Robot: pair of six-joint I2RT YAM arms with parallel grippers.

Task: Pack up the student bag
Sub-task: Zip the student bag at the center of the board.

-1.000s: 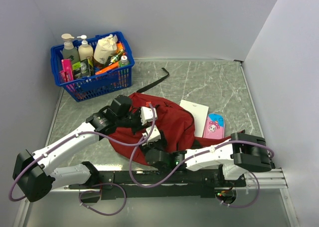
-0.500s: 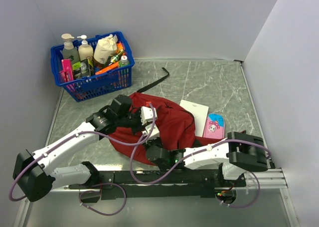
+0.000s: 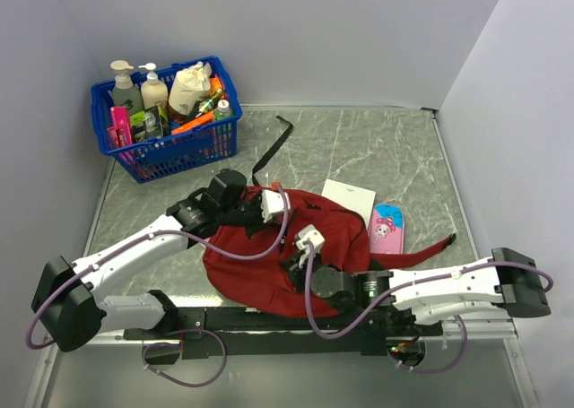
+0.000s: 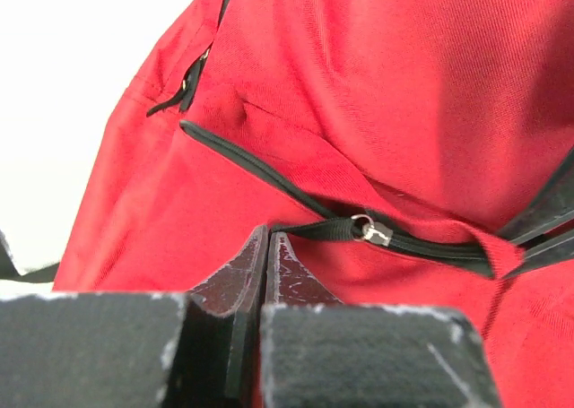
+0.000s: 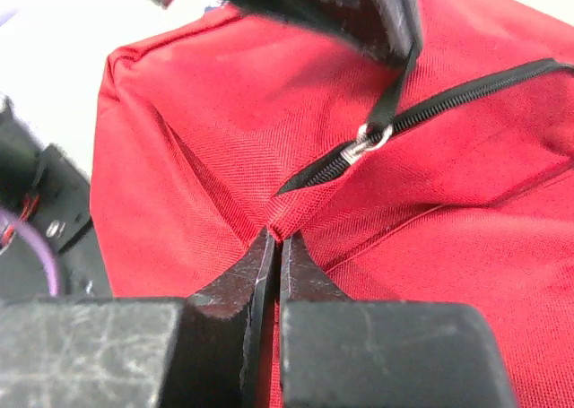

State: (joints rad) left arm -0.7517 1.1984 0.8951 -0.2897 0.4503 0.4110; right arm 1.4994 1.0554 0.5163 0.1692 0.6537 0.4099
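The student bag [image 3: 260, 269], dark red fabric with black zippers, lies crumpled at the near middle of the table. My left gripper [image 3: 283, 221] is over its top and shut on the black zipper pull strap [image 4: 309, 228], just short of the metal slider [image 4: 370, 230]. My right gripper [image 3: 301, 254] comes in from the right and is shut on a pinched fold of the bag's red fabric [image 5: 289, 218] at the end of the zipper [image 5: 466, 92]. In the right wrist view the left gripper's fingers [image 5: 359, 13] hang above, holding the strap taut.
A blue basket [image 3: 184, 148] of bottles stands at the back left. A white card [image 3: 352, 197] and a pink pencil case [image 3: 387, 227] lie right of the bag. A black strap [image 3: 273, 143] trails toward the back, and another strap end [image 3: 439, 245] lies at the right.
The right gripper closed on the bag's fabric and its arm stretched out low along the near edge. The bag shifted nearer and rightward. The left gripper followed, and the back strap swung more upright.
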